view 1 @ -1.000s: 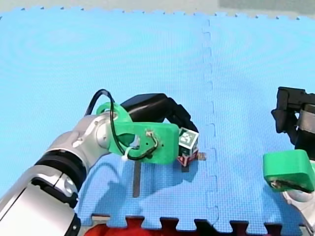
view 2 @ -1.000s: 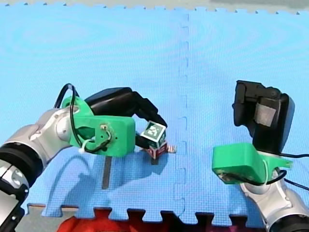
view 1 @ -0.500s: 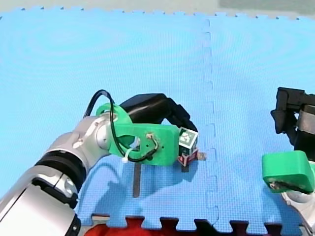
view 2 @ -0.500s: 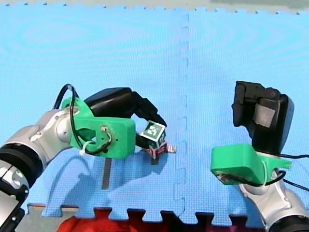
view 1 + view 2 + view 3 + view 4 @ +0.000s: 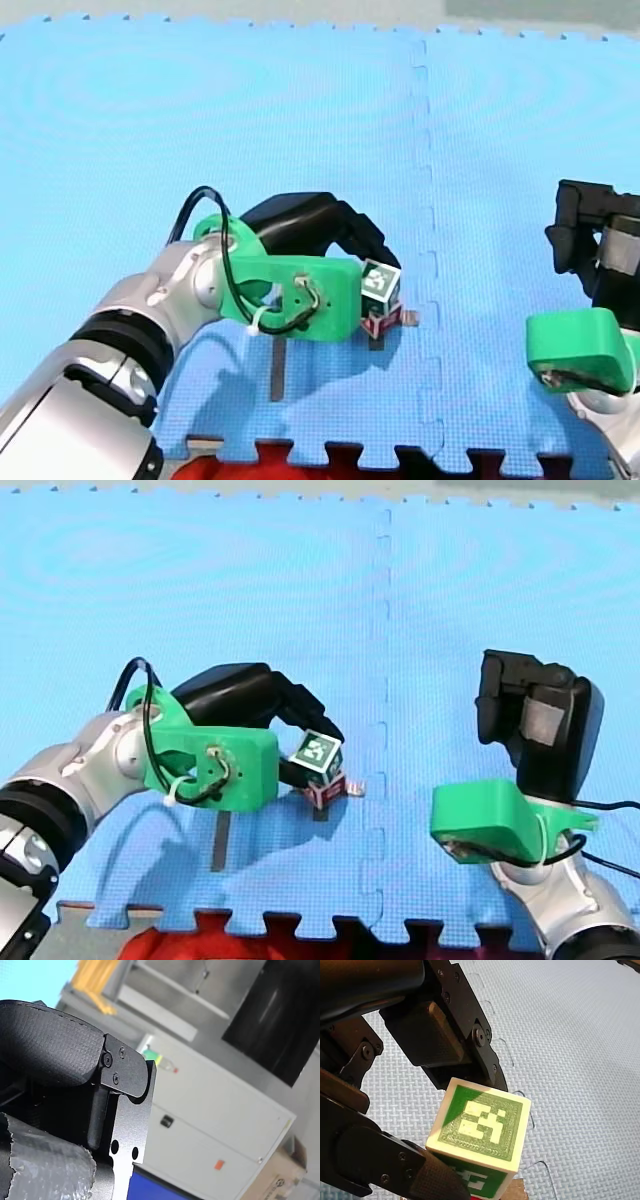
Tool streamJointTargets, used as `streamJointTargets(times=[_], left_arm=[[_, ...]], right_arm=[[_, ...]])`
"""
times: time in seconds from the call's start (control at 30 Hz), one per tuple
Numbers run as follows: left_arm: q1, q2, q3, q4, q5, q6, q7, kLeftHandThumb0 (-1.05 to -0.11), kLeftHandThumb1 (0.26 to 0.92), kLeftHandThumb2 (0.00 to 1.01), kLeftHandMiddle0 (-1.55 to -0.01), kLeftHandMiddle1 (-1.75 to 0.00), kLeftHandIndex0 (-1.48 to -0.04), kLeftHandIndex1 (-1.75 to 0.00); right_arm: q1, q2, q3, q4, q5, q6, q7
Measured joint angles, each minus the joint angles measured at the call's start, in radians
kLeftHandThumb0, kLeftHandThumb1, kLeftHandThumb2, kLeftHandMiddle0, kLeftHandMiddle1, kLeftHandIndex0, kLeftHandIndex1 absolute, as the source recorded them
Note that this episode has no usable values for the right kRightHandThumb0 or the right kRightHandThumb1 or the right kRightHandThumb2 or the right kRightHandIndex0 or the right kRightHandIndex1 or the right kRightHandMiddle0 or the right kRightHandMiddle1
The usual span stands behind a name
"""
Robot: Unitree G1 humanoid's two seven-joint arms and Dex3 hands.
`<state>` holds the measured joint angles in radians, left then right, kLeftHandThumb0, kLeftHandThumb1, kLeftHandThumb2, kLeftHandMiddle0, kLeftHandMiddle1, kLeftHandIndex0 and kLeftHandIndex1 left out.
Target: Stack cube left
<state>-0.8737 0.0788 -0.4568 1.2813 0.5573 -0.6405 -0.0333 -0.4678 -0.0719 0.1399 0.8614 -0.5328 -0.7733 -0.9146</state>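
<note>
Left robot hand tight around green cube atop red cube; right robot hand empty, over mat

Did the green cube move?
No. The green cube stays left of the mat seam, atop the red cube, in the left hand; right hand across the seam.
</note>
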Motion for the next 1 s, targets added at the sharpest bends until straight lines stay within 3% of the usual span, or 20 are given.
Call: streamJointTargets(times=[0.07, 0.13, 0.2, 0.27, 0.4, 1.0], left_arm=[[0.0, 0.0, -0.001, 0.001, 0.001, 0.0, 0.002, -0.453, 0.83, 0.0, -0.93, -1.75, -1.27, 0.0], [0.0, 0.0, -0.001, 0.002, 0.001, 0.0, 0.0, -0.642, 0.796, 0.0, -0.9, -1.75, -0.84, 0.0], [0.0, 0.001, -0.005, 0.005, 0.005, 0.007, -0.015, -0.89, 0.829, 0.02, -0.83, -1.75, -0.49, 0.0], [0.0, 0.001, -0.008, 0.007, 0.008, 0.012, -0.03, -1.007, 0.87, 0.03, -0.79, -1.75, -0.35, 0.0], [-0.002, 0.0, -0.005, 0.008, 0.003, 0.02, -0.057, -1.046, 0.892, 0.03, -0.78, -1.75, -0.31, 0.0], [-0.003, -0.014, 0.023, 0.008, -0.022, 0.056, -0.09, -1.048, 0.886, 0.01, -0.85, -1.75, -0.27, 0.0]], right_arm=[[-0.002, 0.001, 0.001, 0.002, -0.001, 0.0, -0.003], [-0.003, 0.001, 0.002, 0.003, -0.002, 0.0, -0.005], [-0.003, 0.001, 0.002, 0.004, -0.002, 0.0, -0.006], [-0.003, 0.0, 0.002, 0.004, -0.002, 0.0, -0.006], [-0.003, -0.001, 0.002, 0.006, -0.001, -0.001, -0.005], [-0.008, -0.002, 0.002, 0.014, 0.009, -0.003, 0.004]])
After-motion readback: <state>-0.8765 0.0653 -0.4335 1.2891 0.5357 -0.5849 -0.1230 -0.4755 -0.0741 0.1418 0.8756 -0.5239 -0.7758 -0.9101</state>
